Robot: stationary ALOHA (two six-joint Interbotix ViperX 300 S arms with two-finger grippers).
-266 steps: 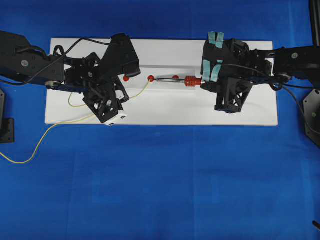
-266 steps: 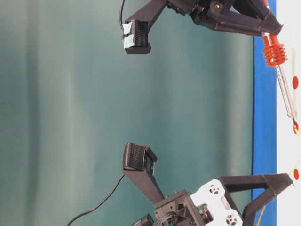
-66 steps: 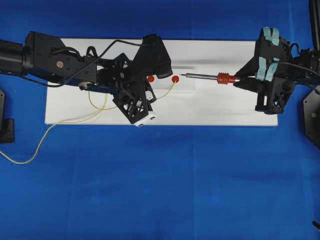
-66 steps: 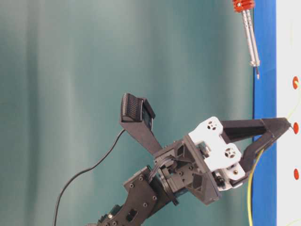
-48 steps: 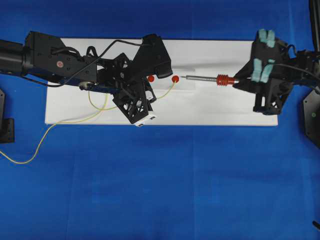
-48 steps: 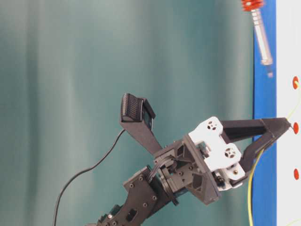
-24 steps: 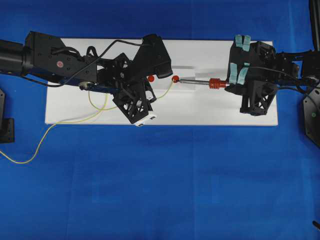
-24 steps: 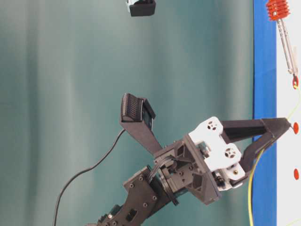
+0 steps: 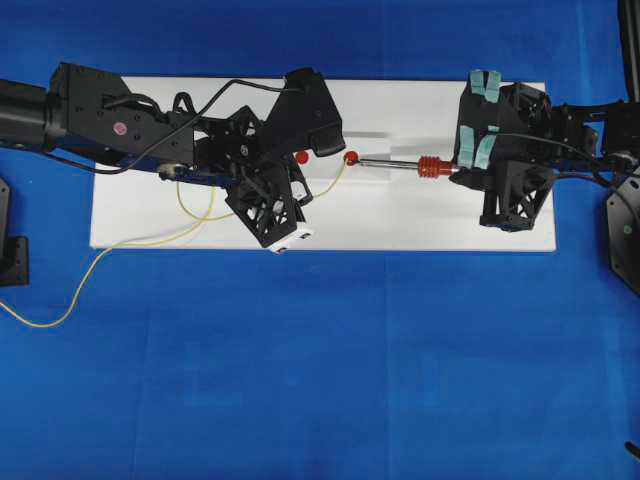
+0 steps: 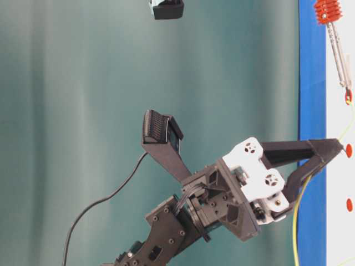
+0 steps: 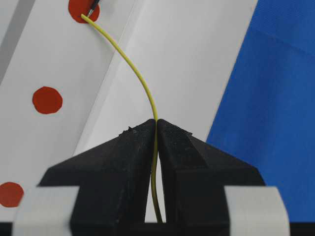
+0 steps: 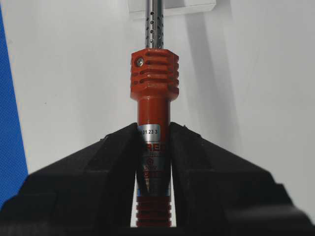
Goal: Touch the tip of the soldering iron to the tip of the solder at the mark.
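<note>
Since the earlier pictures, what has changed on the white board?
The right gripper carried the soldering iron leftward, until its tip came to the solder end on the red mark. Nothing was grasped or released. The left gripper stayed shut on the solder.

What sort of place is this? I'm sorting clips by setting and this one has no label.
Most likely a robotics lab bench, not a real workshop: two black arms work over a white board with red dot marks on a blue cloth, one holding a soldering iron, the other yellow solder.
</note>
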